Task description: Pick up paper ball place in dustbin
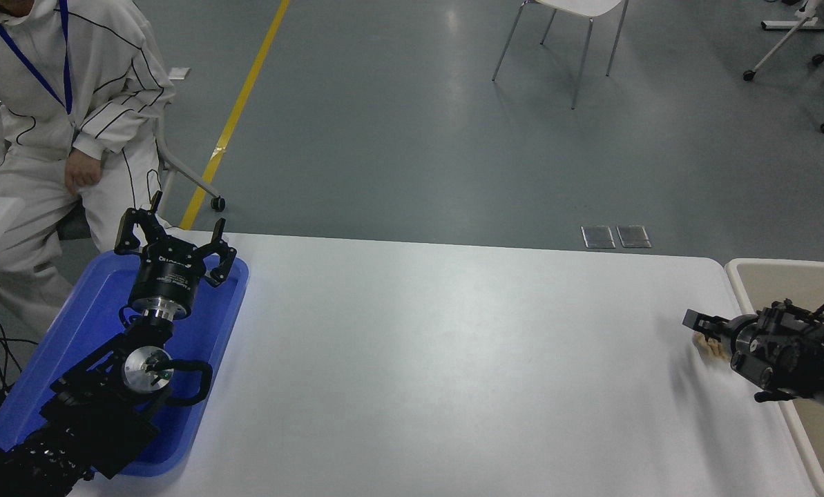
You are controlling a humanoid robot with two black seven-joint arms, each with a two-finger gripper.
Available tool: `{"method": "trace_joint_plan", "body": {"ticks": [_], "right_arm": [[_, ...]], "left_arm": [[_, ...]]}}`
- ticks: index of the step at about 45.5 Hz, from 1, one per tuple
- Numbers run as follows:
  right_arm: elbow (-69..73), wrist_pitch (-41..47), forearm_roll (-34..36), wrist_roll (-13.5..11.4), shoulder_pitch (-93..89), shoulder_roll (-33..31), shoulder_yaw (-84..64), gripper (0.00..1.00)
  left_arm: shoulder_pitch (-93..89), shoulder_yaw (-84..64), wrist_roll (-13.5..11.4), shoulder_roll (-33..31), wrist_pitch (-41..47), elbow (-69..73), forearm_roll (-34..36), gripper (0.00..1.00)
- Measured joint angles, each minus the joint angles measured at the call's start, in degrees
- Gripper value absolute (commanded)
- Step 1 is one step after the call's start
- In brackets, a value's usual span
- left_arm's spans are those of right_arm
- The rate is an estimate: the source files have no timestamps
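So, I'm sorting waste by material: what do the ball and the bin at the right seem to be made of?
The paper ball looks like crumpled tan paper: matte, with wrinkled, lumpy folds, though the right gripper covers most of it. The dustbin seems to be moulded plastic: beige walls and a thick, smooth, cream-white rounded rim with a soft sheen.
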Motion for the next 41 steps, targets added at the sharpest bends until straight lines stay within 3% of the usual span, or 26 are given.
{"method": "trace_joint_plan", "body": {"ticks": [10,16,41], "right_arm": [[-0.1,-0.3,0.2,0.0,-0.7,0.0,1.4,0.31],[-0.1,-0.4,0.8,0.0,-1.1,0.0,2.5,0.00],[5.5,-0.2,1.7,0.0,-0.2,-2.8,5.4,0.00]], "left_arm": [[0.0,0.0,0.0,0.0,0.0,0.0,0.0,1.00],[0.0,0.0,0.0,0.0,0.0,0.0,0.0,1.00],[0.0,0.0,0.0,0.0,0.0,0.0,0.0,1.00]]}}
